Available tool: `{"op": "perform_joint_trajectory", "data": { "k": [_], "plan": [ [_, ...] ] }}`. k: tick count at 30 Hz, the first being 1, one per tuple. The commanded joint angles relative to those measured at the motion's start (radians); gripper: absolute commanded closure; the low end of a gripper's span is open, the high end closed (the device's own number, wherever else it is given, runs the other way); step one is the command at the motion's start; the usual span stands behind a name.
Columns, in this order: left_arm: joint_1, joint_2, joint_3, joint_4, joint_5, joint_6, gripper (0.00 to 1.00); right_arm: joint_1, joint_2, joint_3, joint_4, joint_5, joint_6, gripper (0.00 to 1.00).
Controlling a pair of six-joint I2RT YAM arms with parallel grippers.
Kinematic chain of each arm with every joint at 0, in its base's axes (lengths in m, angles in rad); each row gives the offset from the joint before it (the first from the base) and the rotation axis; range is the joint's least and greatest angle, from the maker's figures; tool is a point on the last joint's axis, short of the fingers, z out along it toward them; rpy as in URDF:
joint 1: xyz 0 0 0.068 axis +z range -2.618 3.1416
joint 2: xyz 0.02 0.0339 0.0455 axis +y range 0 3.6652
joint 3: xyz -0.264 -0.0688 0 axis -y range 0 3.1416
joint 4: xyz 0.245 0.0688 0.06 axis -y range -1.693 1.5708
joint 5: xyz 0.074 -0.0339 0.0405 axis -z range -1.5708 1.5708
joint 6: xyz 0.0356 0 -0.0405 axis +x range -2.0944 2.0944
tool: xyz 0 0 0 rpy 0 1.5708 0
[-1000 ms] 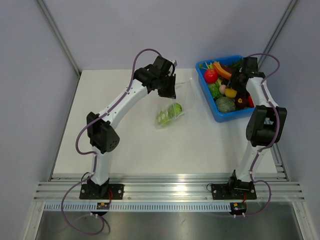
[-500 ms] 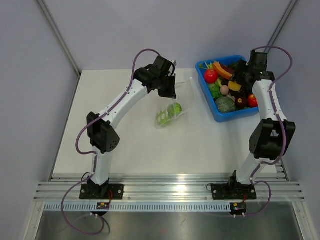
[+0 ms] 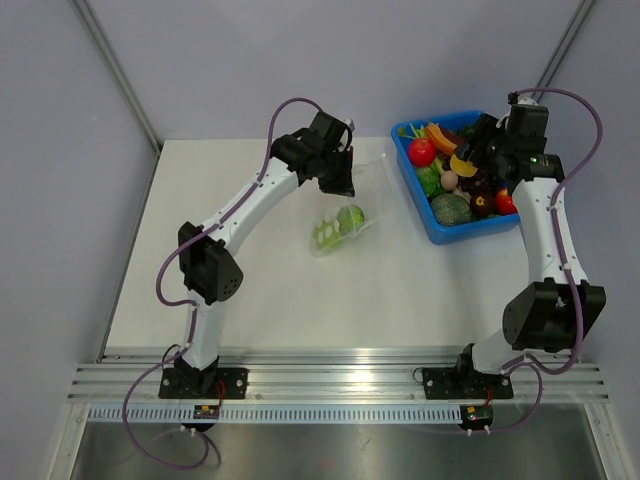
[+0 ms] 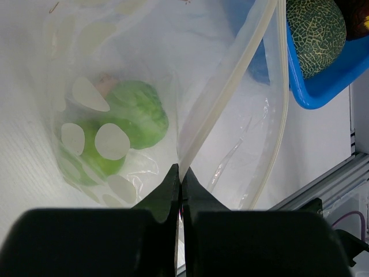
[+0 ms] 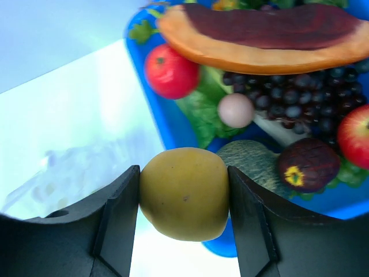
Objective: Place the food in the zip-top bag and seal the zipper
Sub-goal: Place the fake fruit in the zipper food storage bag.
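Observation:
The clear zip-top bag (image 3: 350,215) lies on the white table with green toy food (image 3: 349,218) inside; the green food also shows in the left wrist view (image 4: 130,112). My left gripper (image 3: 340,185) is shut on the bag's zipper strip (image 4: 222,86) and holds the mouth up and open. My right gripper (image 3: 463,163) is shut on a yellow toy fruit (image 5: 184,193) and holds it lifted above the blue tray (image 3: 425,215). The tray holds more food: a red tomato (image 5: 170,71), grapes (image 5: 288,101) and a green melon (image 5: 253,161).
The blue tray (image 5: 167,124) stands at the table's back right, right of the bag. A netted melon (image 4: 316,32) lies in its near corner. Grey walls close in the back and sides. An aluminium rail (image 3: 330,365) runs along the near edge.
My right gripper has risen out of the tray with the yellow fruit and the right arm has stretched upward. My left gripper and the bag have stayed in place.

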Motion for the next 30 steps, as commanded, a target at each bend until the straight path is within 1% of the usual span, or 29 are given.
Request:
{"op": "perform_joint_trajectory", "data": {
  "k": [1,2,3,5,6,10,12,16,20,21,22,23,25,28,30],
  "plan": [
    [0.003,0.004,0.041,0.021,0.021,-0.012,1.0,0.071,-0.109,-0.004,0.029,-0.045,0.022,0.66],
    [0.004,0.002,0.041,0.021,0.021,-0.012,1.0,0.088,-0.119,-0.001,0.026,-0.036,0.02,0.66],
    [0.004,0.002,0.039,0.021,0.022,-0.012,1.0,0.155,-0.125,0.002,0.023,-0.029,0.02,0.66],
    [0.004,0.0,0.036,0.018,0.018,-0.011,1.0,0.203,-0.137,0.017,0.011,-0.018,0.022,0.66],
    [0.004,-0.004,0.03,0.019,0.018,-0.009,1.0,0.25,-0.14,0.016,0.014,-0.021,0.033,0.66],
    [0.006,-0.015,0.019,0.024,0.016,-0.009,1.0,0.339,-0.15,-0.025,0.063,-0.038,0.074,0.66],
    [0.008,-0.018,0.018,0.024,0.016,-0.009,1.0,0.367,-0.14,-0.042,0.078,-0.035,0.086,0.66],
    [0.008,-0.03,0.0,0.025,0.021,-0.008,1.0,0.431,-0.065,-0.058,0.101,-0.03,0.094,0.65],
    [0.008,-0.049,-0.022,0.033,0.021,-0.006,1.0,0.454,0.013,-0.045,0.121,-0.038,0.102,0.63],
    [0.008,-0.052,-0.023,0.035,0.022,-0.003,1.0,0.458,0.031,-0.039,0.124,-0.038,0.102,0.6],
    [0.008,-0.055,-0.023,0.035,0.029,0.0,1.0,0.461,0.062,-0.023,0.121,-0.038,0.102,0.41],
    [0.009,-0.058,-0.022,0.032,0.033,0.003,1.0,0.462,0.077,-0.009,0.111,-0.035,0.102,0.28],
    [0.012,-0.059,-0.022,0.032,0.042,0.006,1.0,0.464,0.097,0.011,0.101,-0.015,0.1,0.13],
    [0.017,-0.069,-0.033,0.035,0.044,0.008,1.0,0.464,0.076,0.008,0.118,0.004,0.1,0.06],
    [0.021,-0.073,-0.04,0.036,0.045,0.006,1.0,0.464,0.059,0.016,0.108,0.04,0.088,0.07]
  ]
}}
